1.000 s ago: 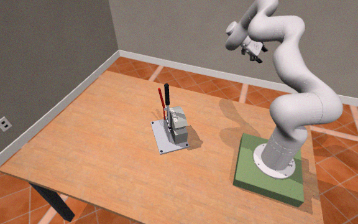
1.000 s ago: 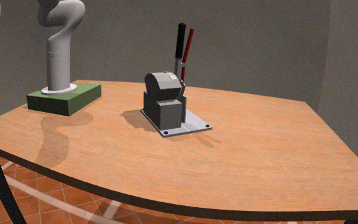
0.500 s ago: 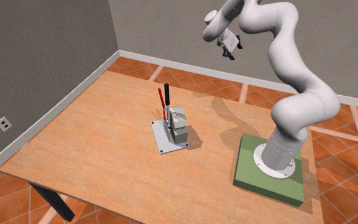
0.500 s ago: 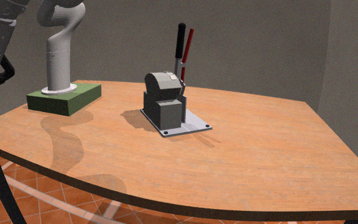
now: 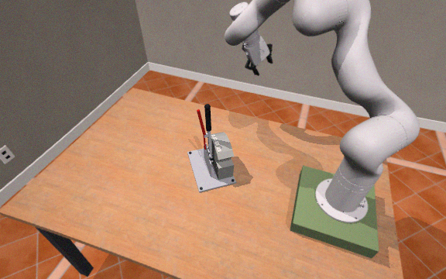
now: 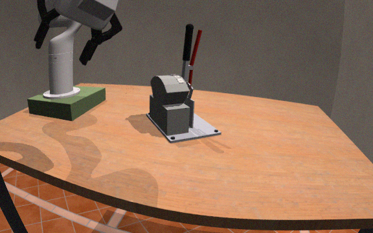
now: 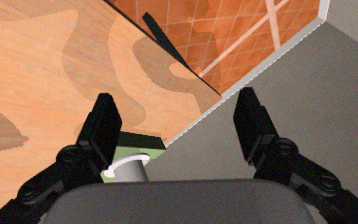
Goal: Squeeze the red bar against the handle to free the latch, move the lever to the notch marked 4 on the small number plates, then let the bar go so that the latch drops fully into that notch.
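Top view shows the gripper [image 5: 261, 62] hanging high above the far edge of the wooden table [image 5: 111, 194], its black fingers spread wide with nothing between them. It is well apart from the lever fixture, which stands near the middle of the table on a grey base plate [image 5: 201, 176] bolted at its corners. On that plate a grey housing [image 5: 223, 155] carries the small number plates [image 5: 217, 144] on its curved top; they are too small here to read, so which notch the lever sits in cannot be told. The black handle [image 5: 207, 116] rises nearly upright from the housing, and the red bar [image 5: 200, 125] stands just beside it, splayed slightly away at the top rather than pressed against it. Nothing lies on the table between the gripper and the handle. The white arm [image 5: 362, 77] curves up from a round flange on a green pedestal [image 5: 308, 217] near the table's right side, and its shadow falls across the wood toward the fixture. Beyond the table are orange floor tiles [image 5: 246, 97], a white skirting board [image 5: 215, 79], grey walls and a wall socket [image 5: 5, 154]. From the wrist, the fingers frame the table edge, a dark table leg [image 7: 162, 37], and part of the pedestal below.
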Tool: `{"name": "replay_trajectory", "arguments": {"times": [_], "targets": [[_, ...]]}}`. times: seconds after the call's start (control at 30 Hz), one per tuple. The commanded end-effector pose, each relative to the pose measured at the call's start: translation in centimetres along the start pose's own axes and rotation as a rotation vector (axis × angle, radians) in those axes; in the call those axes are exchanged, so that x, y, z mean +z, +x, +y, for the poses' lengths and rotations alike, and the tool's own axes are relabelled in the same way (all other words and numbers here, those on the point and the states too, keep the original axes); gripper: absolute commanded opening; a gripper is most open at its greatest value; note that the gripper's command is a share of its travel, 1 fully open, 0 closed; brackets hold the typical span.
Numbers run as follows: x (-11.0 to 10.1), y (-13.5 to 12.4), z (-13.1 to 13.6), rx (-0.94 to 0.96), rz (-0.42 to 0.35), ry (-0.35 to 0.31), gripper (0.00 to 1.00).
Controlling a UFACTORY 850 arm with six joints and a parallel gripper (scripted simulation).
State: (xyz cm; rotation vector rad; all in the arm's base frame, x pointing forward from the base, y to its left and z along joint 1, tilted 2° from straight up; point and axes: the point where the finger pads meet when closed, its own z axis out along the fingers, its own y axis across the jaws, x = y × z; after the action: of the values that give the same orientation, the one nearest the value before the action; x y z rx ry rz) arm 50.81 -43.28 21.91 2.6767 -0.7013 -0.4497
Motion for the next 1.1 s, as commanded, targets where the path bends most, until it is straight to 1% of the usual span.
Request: {"name": "replay_trajectory", "arguments": {"times": [0.0,0.07,0.1,0.2,0.23,0.33,0.37,0.4,0.47,0.5,0.57,0.6,0.63,0.67,0.73,0.77,0.8,0.87,0.97,1.03,1.07], "targets": [[-4.3,-1.0,-5.7,0.053,0.063,0.065,1.00],[-5.7,-1.4,-7.7,0.053,0.063,0.065,1.00],[-6.6,-2.0,-9.2,0.094,0.097,0.129,1.00],[-9.0,-3.0,-12.3,0.094,0.097,0.129,1.00],[-9.7,-3.6,-13.5,0.131,0.122,0.190,1.00],[-12.0,-4.9,-16.7,0.131,0.122,0.190,1.00],[-12.7,-5.7,-17.9,0.163,0.138,0.246,1.00],[-13.4,-6.2,-18.9,0.163,0.138,0.246,1.00],[-13.4,-6.2,-18.9,0.163,0.138,0.246,1.00],[-15.5,-8.1,-22.0,0.192,0.148,0.298,1.00],[-16.5,-8.9,-23.4,0.192,0.148,0.298,1.00],[-17.0,-9.7,-24.3,0.216,0.152,0.343,1.00],[-17.8,-10.4,-25.4,0.216,0.152,0.343,1.00],[-18.5,-11.3,-26.5,0.236,0.153,0.380,1.00],[-19.8,-12.8,-28.4,0.236,0.153,0.380,1.00],[-20.4,-13.7,-29.3,0.252,0.152,0.411,1.00],[-21.0,-14.5,-30.3,0.252,0.152,0.411,1.00],[-22.2,-16.3,-32.1,0.273,0.148,0.450,1.00],[-24.0,-19.0,-34.8,0.283,0.145,0.469,1.00],[-24.0,-19.0,-34.8,0.283,0.145,0.469,1.00],[-24.3,-19.5,-35.2,0.283,0.145,0.470,1.00]]}}
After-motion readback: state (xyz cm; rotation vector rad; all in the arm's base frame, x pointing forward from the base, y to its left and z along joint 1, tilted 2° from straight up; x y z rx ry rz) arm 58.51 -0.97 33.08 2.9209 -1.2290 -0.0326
